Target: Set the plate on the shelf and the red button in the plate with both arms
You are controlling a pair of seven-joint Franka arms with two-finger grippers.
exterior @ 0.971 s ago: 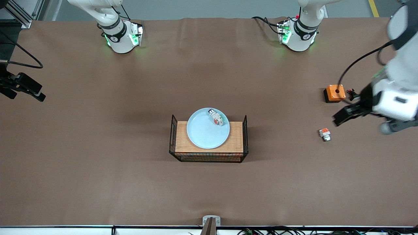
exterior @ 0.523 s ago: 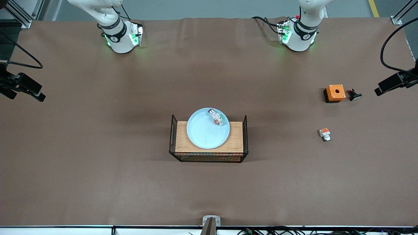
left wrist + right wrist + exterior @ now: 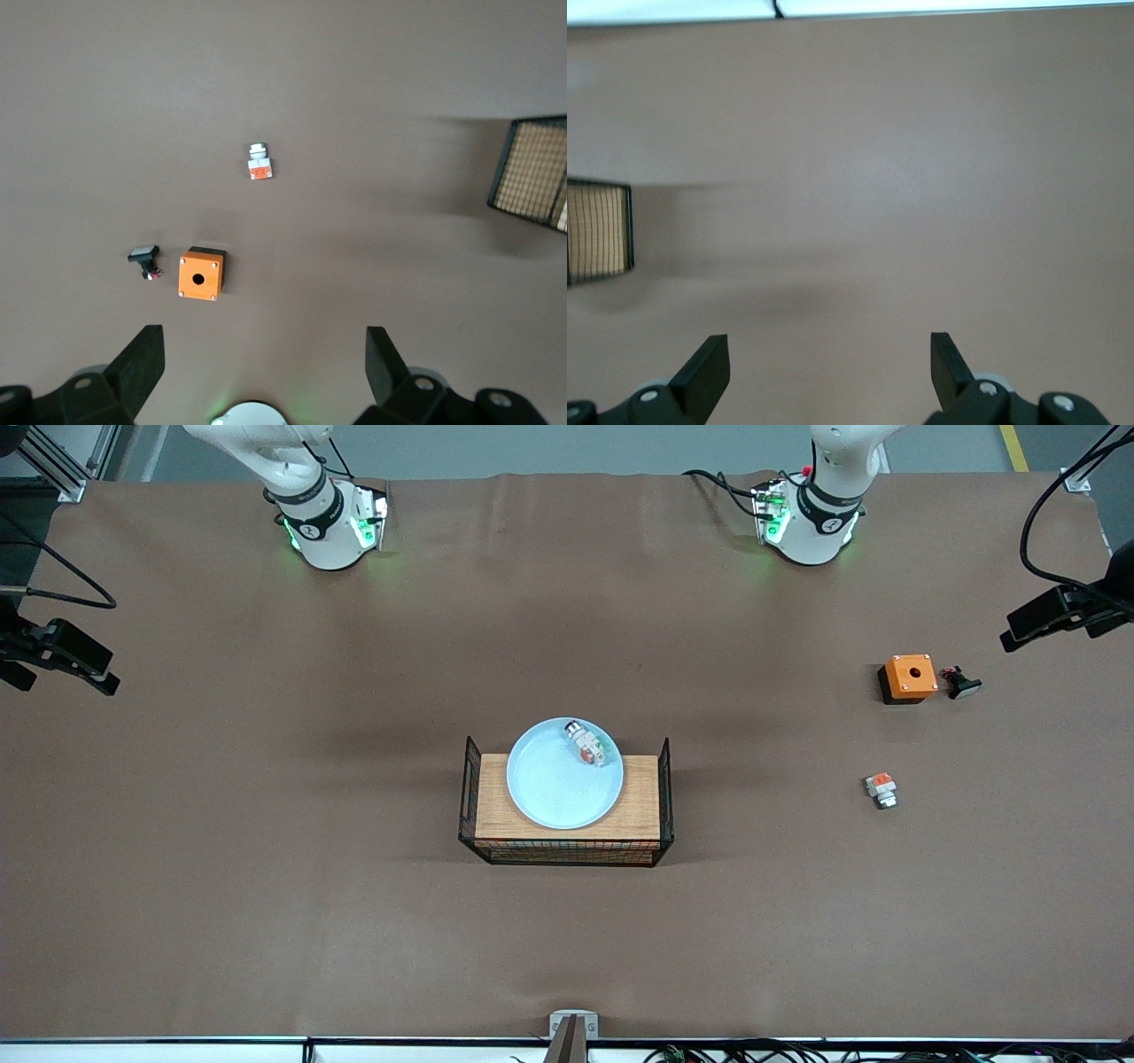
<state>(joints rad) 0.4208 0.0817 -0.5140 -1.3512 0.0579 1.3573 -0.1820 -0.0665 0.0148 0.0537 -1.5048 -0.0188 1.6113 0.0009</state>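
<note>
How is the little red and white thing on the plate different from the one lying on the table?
The red button lies in the plate on the basket; the stubby piece sits on the bare table toward the left arm's end. The red button is longer, the stubby piece shorter. Both are white with orange-red.

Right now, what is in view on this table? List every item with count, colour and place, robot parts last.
plate: one, pale blue, on the wooden top of the basket at mid-table.
red button: one, white with an orange-red block, lying in the plate near its rim on the robots' side.
basket: one, black wire with a wooden top, mid-table.
orange box: one, orange with a round hole, toward the left arm's end of the table.
black part: one, small, beside the orange box.
stubby white piece: one, white with an orange-red top, nearer to the front camera than the orange box.
left gripper: open, empty, above the left arm's end of the table.
right gripper: open, empty, above bare table at the right arm's end.
</note>
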